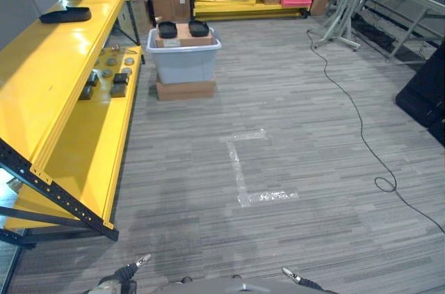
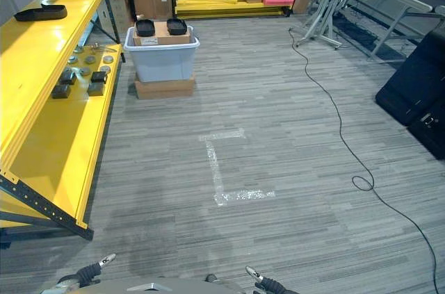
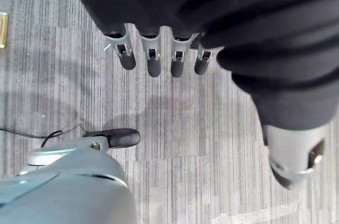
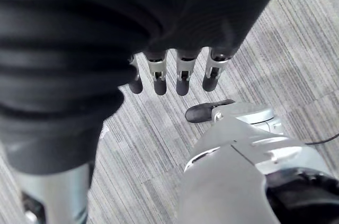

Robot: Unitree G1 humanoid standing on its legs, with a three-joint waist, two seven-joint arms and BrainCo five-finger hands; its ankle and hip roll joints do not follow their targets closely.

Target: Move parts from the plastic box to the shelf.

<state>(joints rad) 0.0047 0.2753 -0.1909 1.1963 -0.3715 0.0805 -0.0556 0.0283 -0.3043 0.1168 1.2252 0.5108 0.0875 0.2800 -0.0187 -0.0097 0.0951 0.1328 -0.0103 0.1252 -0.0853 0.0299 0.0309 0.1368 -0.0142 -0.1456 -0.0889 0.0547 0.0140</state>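
Plastic box (image 1: 183, 61) contents partly hidden

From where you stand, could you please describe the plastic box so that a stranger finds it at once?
Look along the long yellow shelf at the robot's left to its far end. Beside it on the grey floor stands the pale blue-grey plastic box, resting on a flat brown cardboard base. Unlike the plain cartons behind it, it carries two black parts on top.

A yellow shelf (image 1: 62, 99) is carrying black parts (image 1: 119, 78); a pale grey-blue plastic box (image 1: 183, 61) is sitting on brown cardboard (image 1: 185, 90), over grey striped carpet (image 1: 292, 141).
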